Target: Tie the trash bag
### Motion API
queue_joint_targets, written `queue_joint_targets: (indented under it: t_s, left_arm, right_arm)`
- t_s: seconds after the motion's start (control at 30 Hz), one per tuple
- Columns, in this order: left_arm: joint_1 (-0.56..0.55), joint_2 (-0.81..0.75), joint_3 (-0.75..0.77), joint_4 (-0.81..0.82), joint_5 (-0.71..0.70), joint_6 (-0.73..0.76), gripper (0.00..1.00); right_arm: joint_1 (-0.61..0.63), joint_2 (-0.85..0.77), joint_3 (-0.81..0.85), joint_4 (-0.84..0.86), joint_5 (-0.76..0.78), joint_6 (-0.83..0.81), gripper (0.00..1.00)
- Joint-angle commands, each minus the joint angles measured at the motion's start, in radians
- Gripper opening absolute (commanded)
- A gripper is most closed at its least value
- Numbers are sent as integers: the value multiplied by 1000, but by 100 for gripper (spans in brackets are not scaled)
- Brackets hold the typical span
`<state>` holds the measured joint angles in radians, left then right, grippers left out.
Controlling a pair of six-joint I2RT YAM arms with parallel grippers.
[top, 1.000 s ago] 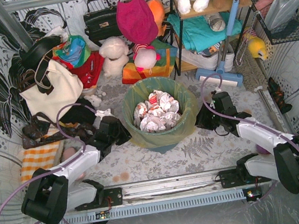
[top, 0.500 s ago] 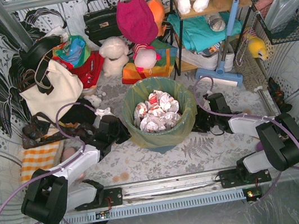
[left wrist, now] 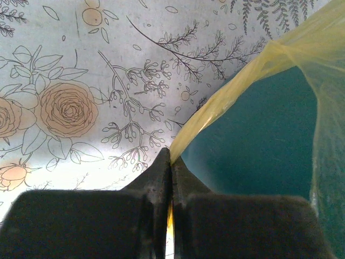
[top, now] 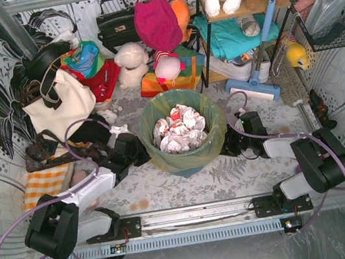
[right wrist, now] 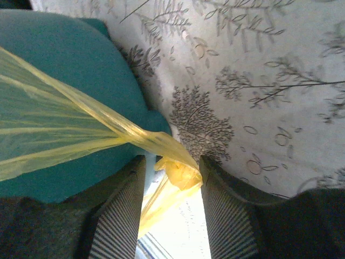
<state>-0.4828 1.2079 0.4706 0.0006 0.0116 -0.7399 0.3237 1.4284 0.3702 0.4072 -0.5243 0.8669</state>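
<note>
The trash bag (top: 182, 126), thin yellow-green plastic with crumpled white-and-red paper inside, lines the round teal bin (top: 188, 165) at the table's middle. My left gripper (top: 138, 152) is at the bin's left side. In the left wrist view it (left wrist: 171, 162) is shut on a stretched strip of the bag's rim (left wrist: 226, 91), beside the teal bin wall (left wrist: 253, 151). My right gripper (top: 230, 141) is at the bin's right side. In the right wrist view it (right wrist: 172, 167) is open, with a bunched end of the bag (right wrist: 180, 171) between its fingers (right wrist: 229, 210), pulled out from the bin (right wrist: 59, 70).
A cream tote bag (top: 60, 106) with black straps stands at the back left, dark items and an orange-striped cloth (top: 44, 182) beside my left arm. Stuffed toys, a pink bag (top: 157, 21), a shelf and a blue sweeper (top: 254, 87) crowd the back. A metal rail (top: 192, 215) runs along the front.
My right arm has folded in and its gripper has moved left, up to the bin's right side. The left arm and the bag have hardly moved.
</note>
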Motion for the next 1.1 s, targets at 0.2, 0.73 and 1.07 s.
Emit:
queue_joint_targets:
  t_s: [0.2,0.73,1.07]
  left_arm:
    - [-3,-8,-11,33,-15,-4,8]
    - [-2,-380,-8,-309,-230,-148,4]
    - [-2,-578,125,-285,-132,-71,3]
  right_arm:
    - [-2,127,-114,427,-135,224,23]
    - [-5,-556,-101,-185,243,183,0]
    - [-5,-806,145,-466,338,79,0]
